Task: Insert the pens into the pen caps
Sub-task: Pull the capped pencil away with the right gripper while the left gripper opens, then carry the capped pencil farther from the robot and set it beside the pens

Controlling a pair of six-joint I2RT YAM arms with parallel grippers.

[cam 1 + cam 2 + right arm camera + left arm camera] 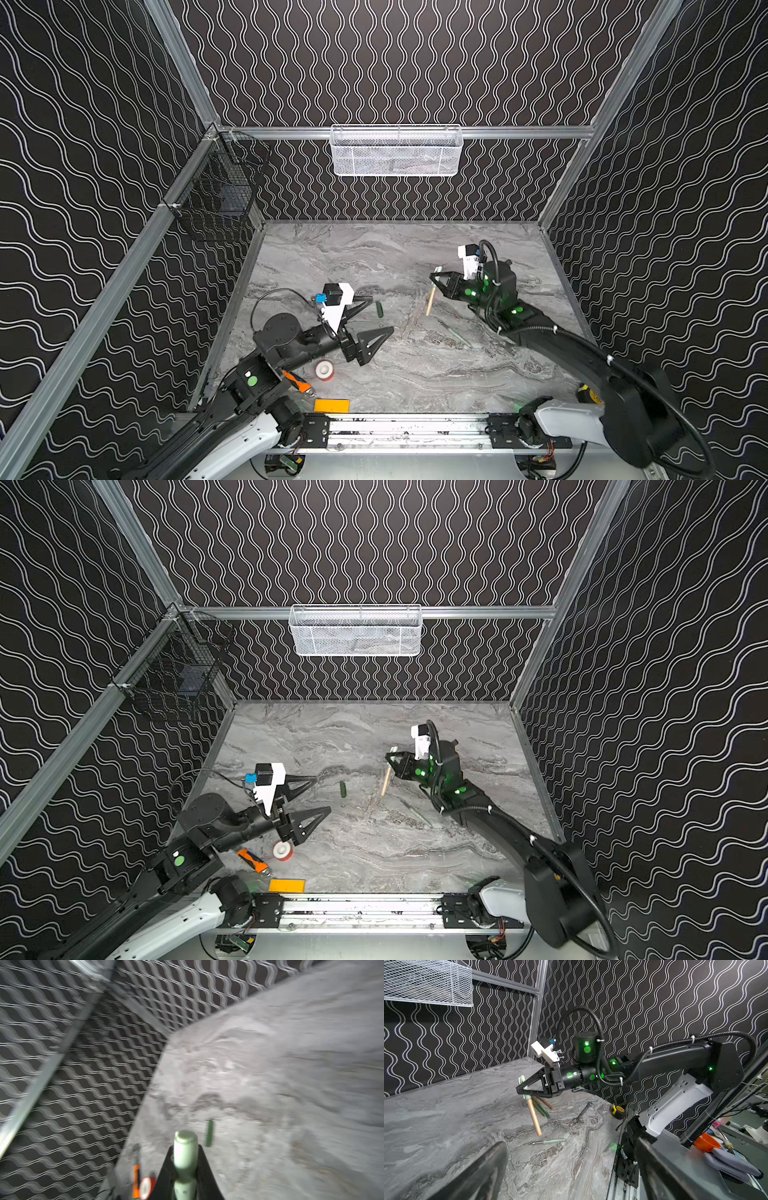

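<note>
Cap (343, 789), dark green, lies flat on the table (374, 854), just to the right of your left gripper (323, 793). That gripper has its fingers spread wide and holds nothing. It points right, toward the cap, and the left arm is the nearer one.

The cap's long side runs front to back. The gap between the fingers runs much the same way. So I think you would need to turn the wrist a bit, so that the fingers close on the cap's sides and not its ends.

Further right, well apart from the cap, is the pen (385, 781). Your right gripper (391, 759) is squeezed tight on its pale green top end. The tan lower end slants down toward the front. I cannot tell if it touches the table.

To join them, the cap's open end must face that low end.

A loose pen (550, 1141) lies flat on the table, toward the front.
</note>
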